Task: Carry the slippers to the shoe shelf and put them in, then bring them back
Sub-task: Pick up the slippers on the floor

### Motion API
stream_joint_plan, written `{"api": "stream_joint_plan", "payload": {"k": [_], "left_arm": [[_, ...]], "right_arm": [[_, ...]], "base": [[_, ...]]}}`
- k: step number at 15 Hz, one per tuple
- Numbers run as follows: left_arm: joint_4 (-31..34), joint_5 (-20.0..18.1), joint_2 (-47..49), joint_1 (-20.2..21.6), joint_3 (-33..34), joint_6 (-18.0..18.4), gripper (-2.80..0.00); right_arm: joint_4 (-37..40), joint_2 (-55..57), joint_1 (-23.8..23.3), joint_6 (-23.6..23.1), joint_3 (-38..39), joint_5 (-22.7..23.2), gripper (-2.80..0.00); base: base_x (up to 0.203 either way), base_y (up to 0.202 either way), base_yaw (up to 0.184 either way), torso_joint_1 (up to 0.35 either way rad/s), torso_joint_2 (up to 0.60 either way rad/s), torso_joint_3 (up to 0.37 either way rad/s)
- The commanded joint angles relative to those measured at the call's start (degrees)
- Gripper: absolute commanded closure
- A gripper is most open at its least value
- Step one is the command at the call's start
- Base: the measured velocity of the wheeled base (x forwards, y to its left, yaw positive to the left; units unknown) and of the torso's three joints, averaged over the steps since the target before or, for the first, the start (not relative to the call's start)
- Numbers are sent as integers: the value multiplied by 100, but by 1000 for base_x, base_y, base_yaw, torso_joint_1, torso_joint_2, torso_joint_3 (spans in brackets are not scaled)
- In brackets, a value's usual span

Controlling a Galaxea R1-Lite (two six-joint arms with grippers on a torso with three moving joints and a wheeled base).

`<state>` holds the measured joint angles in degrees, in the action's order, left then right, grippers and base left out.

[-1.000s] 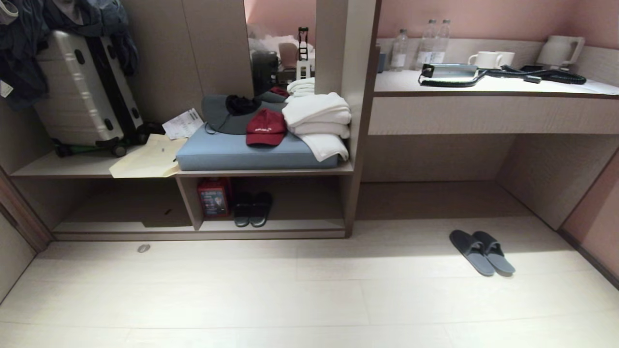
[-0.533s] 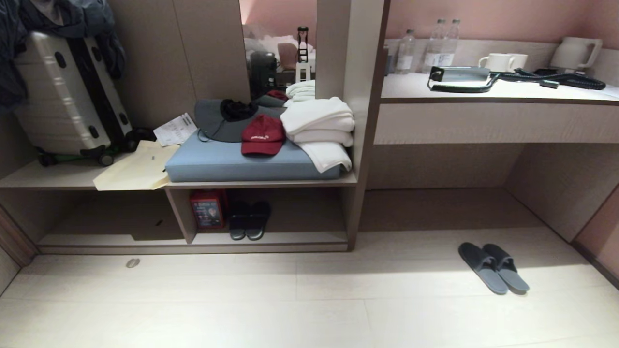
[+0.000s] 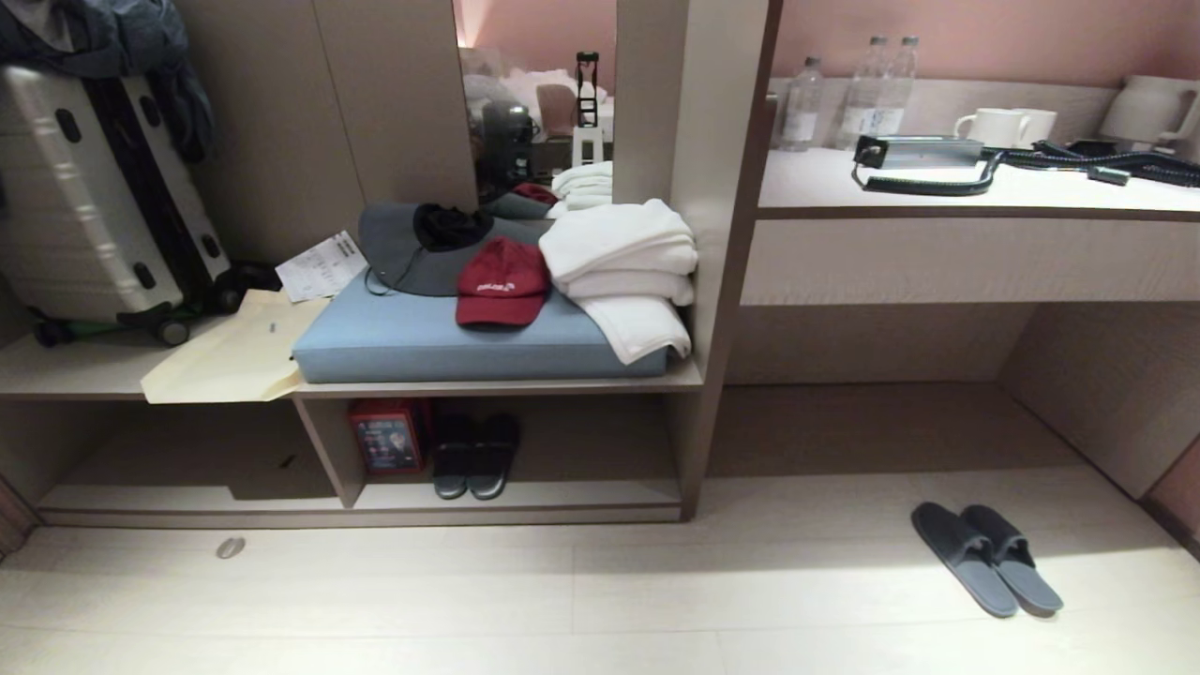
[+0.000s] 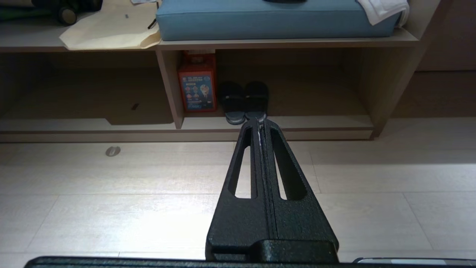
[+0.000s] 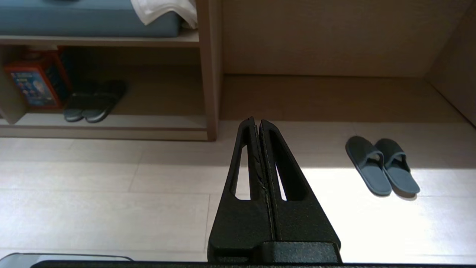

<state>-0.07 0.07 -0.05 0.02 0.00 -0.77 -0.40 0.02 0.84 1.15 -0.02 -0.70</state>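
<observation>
Approach step, nothing picked up: slippers (image 3: pixel 986 570) lie side by side on the floor, well right of the shoe shelf (image 3: pixel 506 514); left gripper (image 4: pixel 259 123) and right gripper (image 5: pixel 256 123) both pressed closed, empty; next: reach the slippers, open jaws.

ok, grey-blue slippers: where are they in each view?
Head view: slippers on the floor, lower right, below the desk.
Left wrist view: not in it; only the black pair in the shoe shelf.
Right wrist view: slippers on the floor, right of the shut fingers.
Shared landmark: the red box in the shelf.
</observation>
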Motion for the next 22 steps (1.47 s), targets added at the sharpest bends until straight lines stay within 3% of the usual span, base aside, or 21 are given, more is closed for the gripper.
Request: {"api": "stream_joint_plan", "payload": {"k": [1, 6, 17, 22], "left_arm": [[-1, 1, 5, -2, 1, 3, 0], [-1, 1, 5, 4, 0, -2, 0], [-1, 1, 5, 1, 0, -2, 0], [-1, 1, 5, 6, 0, -2, 0]], "right_arm": [[-4, 6, 3, 0, 2, -1, 0], [-4, 6, 4, 0, 2, -1, 0], [-4, 6, 4, 8, 2, -1, 0], [-4, 6, 4, 0, 2, -1, 0]], "base": [[204, 0, 0, 7, 2, 7], [179, 0, 1, 3, 3, 1], [0, 0, 0, 0, 0, 0], [1, -154, 9, 3, 0, 2]]}}
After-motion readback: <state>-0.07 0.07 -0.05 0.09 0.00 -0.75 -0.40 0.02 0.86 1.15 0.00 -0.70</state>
